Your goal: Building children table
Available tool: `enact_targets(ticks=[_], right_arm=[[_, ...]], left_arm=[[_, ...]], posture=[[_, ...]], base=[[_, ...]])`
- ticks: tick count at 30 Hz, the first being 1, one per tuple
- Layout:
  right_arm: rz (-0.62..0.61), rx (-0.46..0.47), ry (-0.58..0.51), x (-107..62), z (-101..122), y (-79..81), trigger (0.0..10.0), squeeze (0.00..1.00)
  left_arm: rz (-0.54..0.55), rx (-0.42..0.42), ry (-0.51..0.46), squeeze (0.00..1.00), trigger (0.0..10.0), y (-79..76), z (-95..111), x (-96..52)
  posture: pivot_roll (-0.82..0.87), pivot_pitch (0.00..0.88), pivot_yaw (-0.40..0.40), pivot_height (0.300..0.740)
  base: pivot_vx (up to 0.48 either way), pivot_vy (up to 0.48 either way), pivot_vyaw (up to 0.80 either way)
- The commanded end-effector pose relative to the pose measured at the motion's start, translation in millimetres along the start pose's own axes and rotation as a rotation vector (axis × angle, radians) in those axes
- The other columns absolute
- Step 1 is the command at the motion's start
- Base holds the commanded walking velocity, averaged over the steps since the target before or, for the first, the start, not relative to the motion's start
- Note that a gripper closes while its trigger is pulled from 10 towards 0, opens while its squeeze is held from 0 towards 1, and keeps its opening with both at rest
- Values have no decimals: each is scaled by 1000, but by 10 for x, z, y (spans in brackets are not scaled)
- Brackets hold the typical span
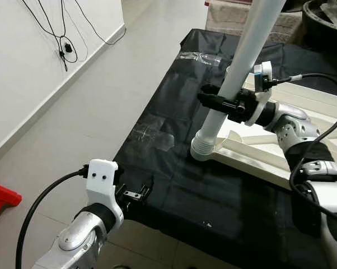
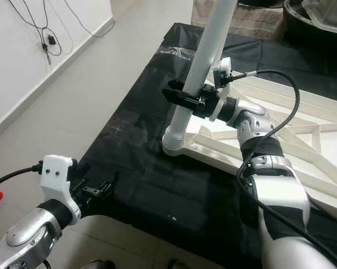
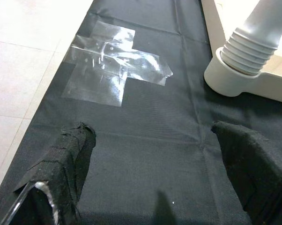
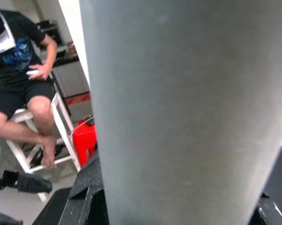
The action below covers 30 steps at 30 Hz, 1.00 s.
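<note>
The right gripper (image 1: 216,101) is clamped around the white table leg (image 1: 235,67), which stands tilted with its ribbed end in the corner socket of the white tabletop frame (image 1: 258,159), on the black cloth (image 1: 168,168). At the cloth's near left edge, the left gripper (image 1: 136,193) hovers with fingers (image 3: 70,159) spread, holding nothing.

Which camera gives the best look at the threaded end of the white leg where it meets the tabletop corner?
Left wrist view: the threaded end sits close and sharp in the corner socket. Both eye views show it smaller; the right wrist view has just smooth shaft.
</note>
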State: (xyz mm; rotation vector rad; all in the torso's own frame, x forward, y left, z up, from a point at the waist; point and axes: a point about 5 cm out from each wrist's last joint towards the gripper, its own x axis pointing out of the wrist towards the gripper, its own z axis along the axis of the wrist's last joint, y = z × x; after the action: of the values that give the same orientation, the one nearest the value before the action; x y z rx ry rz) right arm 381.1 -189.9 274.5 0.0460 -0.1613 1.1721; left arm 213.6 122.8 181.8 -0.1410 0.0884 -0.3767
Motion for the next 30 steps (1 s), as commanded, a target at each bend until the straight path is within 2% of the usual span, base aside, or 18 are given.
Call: enact_targets(ticks=[1, 6, 8, 12, 14, 20, 24, 29, 30], right_arm=[[0, 33, 98, -36, -208, 17, 10000, 0], [-2, -5, 122, -20, -218, 20, 10000, 0], [33, -45, 157, 21, -244, 50, 10000, 0], [72, -68, 171, 67, -254, 84, 10000, 0], [143, -90, 167, 158, -254, 152, 10000, 0], [202, -97, 161, 267, -280, 226, 10000, 0], [181, -83, 161, 302, -334, 229, 10000, 0], [99, -61, 149, 339, -440, 218, 10000, 0], [46, -64, 141, 358, -487, 216, 10000, 0]], left_arm=[[-1, -1, 20, 0, 10000, -11, -25, -29], [-1, 0, 21, 0, 10000, -11, -27, -31], [-1, -1, 20, 0, 10000, -11, -25, -29], [-1, -1, 19, 0, 10000, -12, -25, -29], [-1, -2, 21, 0, 10000, -13, -32, -31], [-2, -2, 21, 0, 10000, -16, -38, -30], [-2, -2, 20, 0, 10000, -20, -38, -27], [-2, -1, 16, 0, 10000, -28, -34, -25], [-3, 0, 14, 0, 10000, -23, -28, -18]], posture=[[184, 257, -31, 740], [182, 256, -32, 740], [182, 256, -32, 740], [182, 252, -33, 740], [181, 248, -32, 740], [180, 242, -34, 740], [181, 235, -36, 740], [180, 227, -38, 740], [180, 223, -38, 740]], base=[[0, 0, 0], [0, 0, 0], [0, 0, 0], [0, 0, 0], [0, 0, 0], [0, 0, 0], [0, 0, 0], [0, 0, 0], [0, 0, 0]])
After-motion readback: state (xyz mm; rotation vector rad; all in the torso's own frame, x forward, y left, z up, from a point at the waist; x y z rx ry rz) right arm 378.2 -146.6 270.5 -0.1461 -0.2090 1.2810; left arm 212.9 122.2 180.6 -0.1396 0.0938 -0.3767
